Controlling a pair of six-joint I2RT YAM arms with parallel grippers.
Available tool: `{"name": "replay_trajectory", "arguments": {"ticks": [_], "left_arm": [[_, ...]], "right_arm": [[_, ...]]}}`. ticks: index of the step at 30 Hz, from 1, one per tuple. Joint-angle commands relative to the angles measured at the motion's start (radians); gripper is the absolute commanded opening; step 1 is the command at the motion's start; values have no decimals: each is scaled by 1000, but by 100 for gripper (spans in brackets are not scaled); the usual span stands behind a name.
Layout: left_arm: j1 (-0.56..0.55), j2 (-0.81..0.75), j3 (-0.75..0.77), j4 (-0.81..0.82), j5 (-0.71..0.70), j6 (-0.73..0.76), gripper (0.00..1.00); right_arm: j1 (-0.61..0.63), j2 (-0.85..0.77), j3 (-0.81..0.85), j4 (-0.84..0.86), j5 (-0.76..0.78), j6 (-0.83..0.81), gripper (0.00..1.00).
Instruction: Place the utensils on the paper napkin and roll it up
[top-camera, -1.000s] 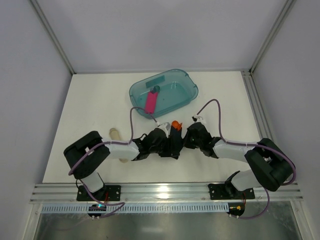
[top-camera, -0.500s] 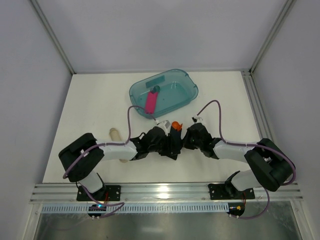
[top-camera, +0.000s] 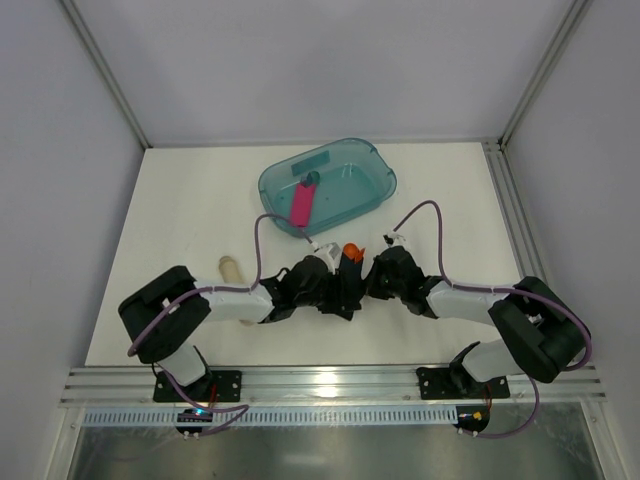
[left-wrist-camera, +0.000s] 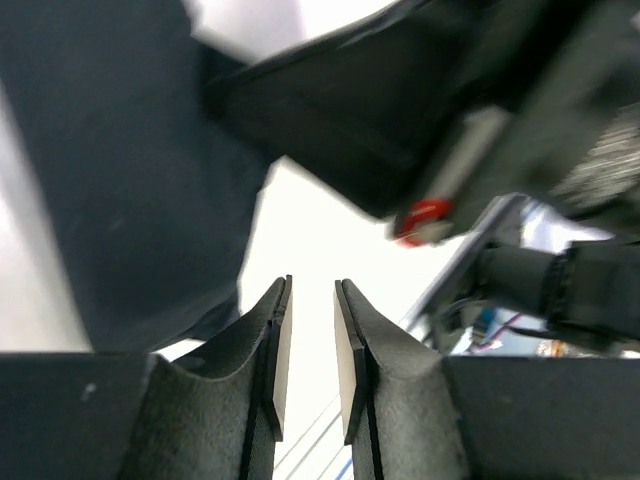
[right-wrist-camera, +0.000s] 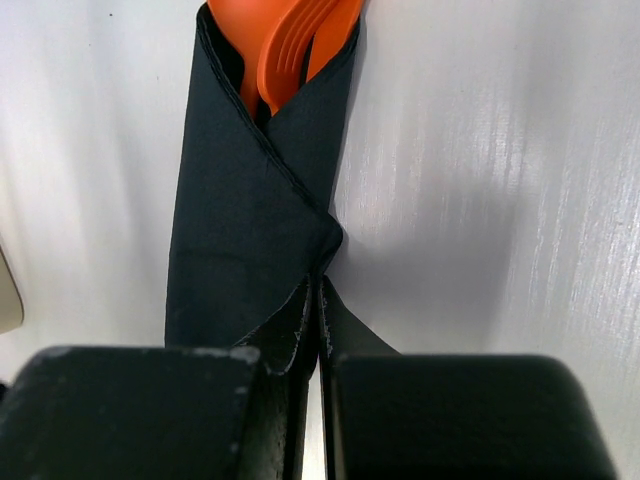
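Observation:
The black paper napkin (right-wrist-camera: 250, 200) lies folded lengthwise round the orange utensils (right-wrist-camera: 290, 45), whose heads stick out of its far end. In the top view the bundle (top-camera: 346, 290) lies between both grippers at the table's front middle, with the orange tips (top-camera: 351, 250) showing. My right gripper (right-wrist-camera: 318, 285) is shut, its tips touching the napkin's folded right edge. My left gripper (left-wrist-camera: 310, 285) stands slightly open with only white table showing between its pads. It sits against the bundle's left side (top-camera: 322, 283), and dark blurred napkin (left-wrist-camera: 130, 200) fills its left.
A teal tub (top-camera: 368, 175) holding a pink bar (top-camera: 302, 205) stands just behind the grippers. A beige tube (top-camera: 231, 268) lies under the left arm. The table's front rail (top-camera: 330, 380) runs under the arms' bases.
The left arm's elbow has swung a little to the left while its gripper stayed at the napkin. The right arm and the bundle have not visibly moved.

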Motion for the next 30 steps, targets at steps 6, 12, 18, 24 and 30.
{"name": "replay_trajectory", "arguments": {"ticks": [6,12,18,24,30], "left_arm": [[-2,32,-91,83,-22,-26,26],[-1,-3,-66,60,-16,-29,26],[13,-76,21,-9,-27,-21,27],[21,-25,112,-51,-56,3,26],[22,73,106,12,-39,-20,24]], "right_arm": [[-4,-36,-24,41,-15,-12,5],[-6,-48,-36,29,-51,-13,8],[-6,-56,-46,24,-54,-15,8],[-6,-65,-52,18,-53,-12,10],[-6,-88,-69,9,-53,-6,13]]}}
